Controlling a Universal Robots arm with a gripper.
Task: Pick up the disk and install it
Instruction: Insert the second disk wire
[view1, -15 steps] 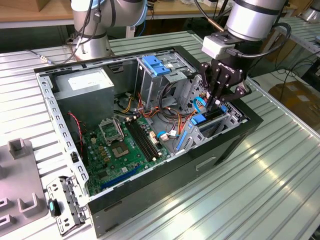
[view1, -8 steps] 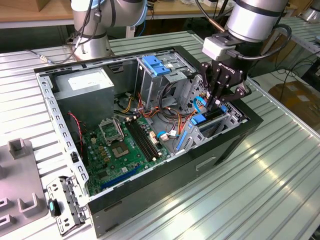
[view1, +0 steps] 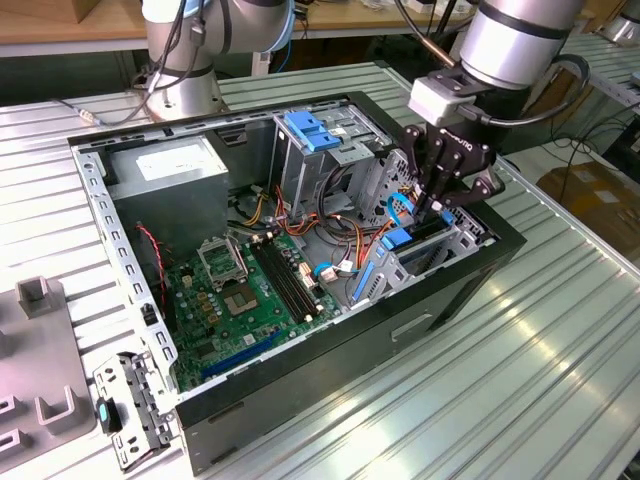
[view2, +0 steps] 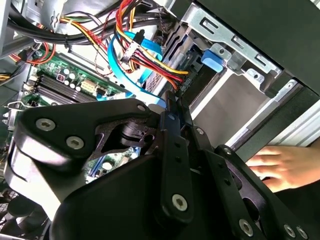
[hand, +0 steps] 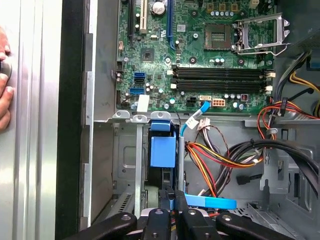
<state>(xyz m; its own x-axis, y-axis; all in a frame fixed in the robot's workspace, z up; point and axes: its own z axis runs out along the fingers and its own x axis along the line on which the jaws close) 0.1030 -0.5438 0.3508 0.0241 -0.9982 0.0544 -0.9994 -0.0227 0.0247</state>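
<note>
The arm reaches down into the open computer case (view1: 330, 345), near its corner at the exterior view's right. The gripper (view1: 437, 203) is closed on the disk (hand: 163, 150), which stands on edge in the metal drive cage (view1: 440, 250). The case lies on a ribbed metal bench (view1: 540, 350). Coloured cables (hand: 220, 160) run beside the cage, near the green board (view1: 240, 295). A hand (view2: 282, 167) rests outside the case.

The exterior view looks down obliquely from a distance onto the open black computer case (view1: 300, 300). Both wrist views sit close above its interior, sharing the green motherboard (hand: 200, 60) (view2: 75, 82).
</note>
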